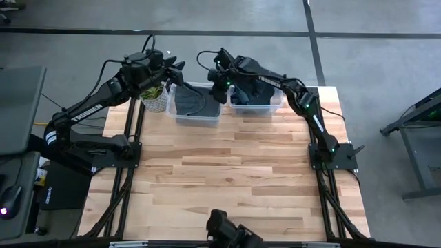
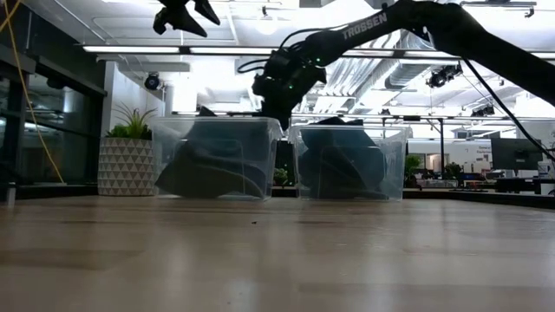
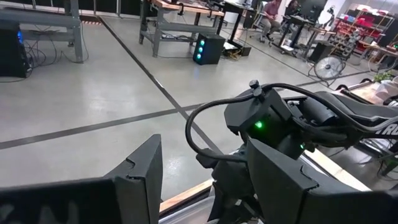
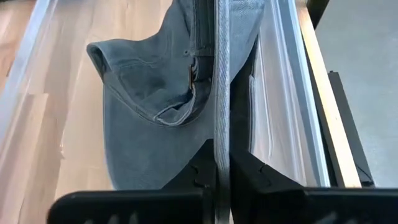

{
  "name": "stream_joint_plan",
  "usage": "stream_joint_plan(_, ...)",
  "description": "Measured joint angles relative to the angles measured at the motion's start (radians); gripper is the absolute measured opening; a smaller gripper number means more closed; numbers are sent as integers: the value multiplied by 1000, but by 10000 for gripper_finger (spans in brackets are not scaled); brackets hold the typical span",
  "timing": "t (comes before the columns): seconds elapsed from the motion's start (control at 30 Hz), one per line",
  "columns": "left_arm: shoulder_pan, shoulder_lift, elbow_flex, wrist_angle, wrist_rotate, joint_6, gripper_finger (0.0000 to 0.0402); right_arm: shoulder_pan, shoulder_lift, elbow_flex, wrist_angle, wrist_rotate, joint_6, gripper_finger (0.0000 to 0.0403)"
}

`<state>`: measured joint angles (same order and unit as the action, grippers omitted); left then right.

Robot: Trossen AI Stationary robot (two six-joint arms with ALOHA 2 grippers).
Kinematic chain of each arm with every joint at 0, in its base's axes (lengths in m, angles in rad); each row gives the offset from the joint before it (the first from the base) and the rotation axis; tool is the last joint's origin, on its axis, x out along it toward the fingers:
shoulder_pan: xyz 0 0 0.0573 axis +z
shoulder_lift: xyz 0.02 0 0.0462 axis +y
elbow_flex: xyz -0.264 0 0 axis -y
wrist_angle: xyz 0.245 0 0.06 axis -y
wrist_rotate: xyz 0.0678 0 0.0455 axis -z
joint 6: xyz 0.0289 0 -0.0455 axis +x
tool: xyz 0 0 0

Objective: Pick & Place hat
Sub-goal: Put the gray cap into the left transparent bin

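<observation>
A blue-grey denim hat (image 4: 143,93) lies in the left clear bin (image 1: 193,122) at the table's far edge, and shows as a dark heap on the bin's floor in the low view (image 2: 208,169). My right gripper (image 4: 222,155) hangs over that bin's right wall (image 1: 220,93) and is shut on a narrow strip of the hat. My left gripper (image 3: 205,180) is open and high in the air (image 2: 182,13), over the far edge between the plant and the left bin (image 1: 176,69). It touches nothing. My right gripper pinches a narrow blue-grey strip of the hat's cloth (image 4: 222,112), seen edge-on, between its two fingers. I cannot tell which part of the hat the strip is. The fingers come from above, pointing down into the bin. The strip runs straight away from them, and the hat's body lies on the bin floor.
A second clear bin (image 1: 256,110) with dark hats (image 2: 342,165) stands right of the first. A potted plant (image 1: 155,95) stands left of the left bin. The near and middle wooden table top (image 1: 227,179) is bare. People and benches show in the room beyond.
</observation>
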<state>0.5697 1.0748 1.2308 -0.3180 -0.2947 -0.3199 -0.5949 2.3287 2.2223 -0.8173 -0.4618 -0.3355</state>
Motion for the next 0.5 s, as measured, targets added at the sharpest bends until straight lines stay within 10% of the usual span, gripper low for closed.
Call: stream_joint_plan(0.5,0,0,0,-1,3,0,178,12,0,2,-7,52,-14,126)
